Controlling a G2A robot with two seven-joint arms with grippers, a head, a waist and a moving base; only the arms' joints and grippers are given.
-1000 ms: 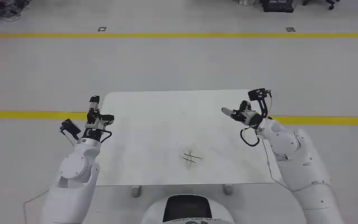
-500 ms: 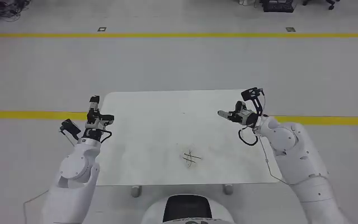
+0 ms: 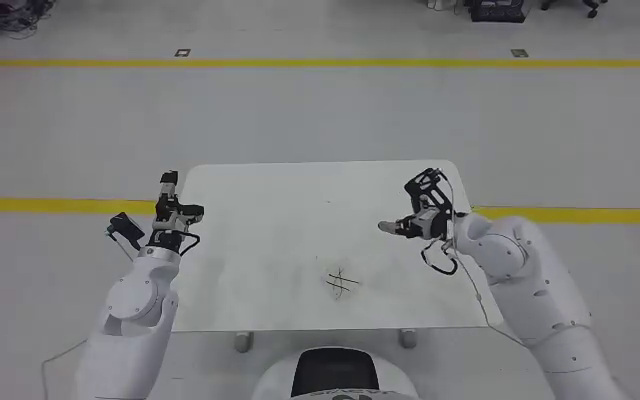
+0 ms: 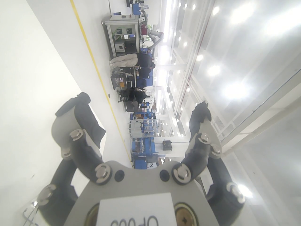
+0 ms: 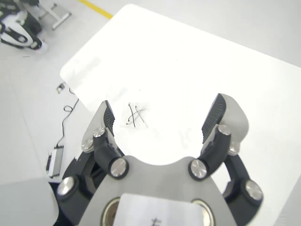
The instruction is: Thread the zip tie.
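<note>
A small crossed pile of thin black zip ties [image 3: 341, 282] lies on the white table [image 3: 280, 215], near its front edge and a little right of centre; the same zip ties [image 5: 136, 116] show beyond my right gripper's fingers. My right gripper [image 3: 390, 228] hangs open and empty over the table's right side, behind and to the right of the ties; the right gripper [image 5: 162, 115] has its jaws spread wide. My left gripper [image 3: 168, 183] is at the table's left edge, pointing away from me. The left gripper [image 4: 141, 109] is open with nothing between its fingers.
The table [image 5: 188, 55] stands on a pale floor with a yellow line [image 3: 320, 63] behind it. A cable and a small box [image 5: 55, 158] lie on the floor beside the table's near corner.
My right gripper has swung left and toward me, from the table's right edge to over its surface, tilting down toward the zip ties. The left arm has stayed still.
</note>
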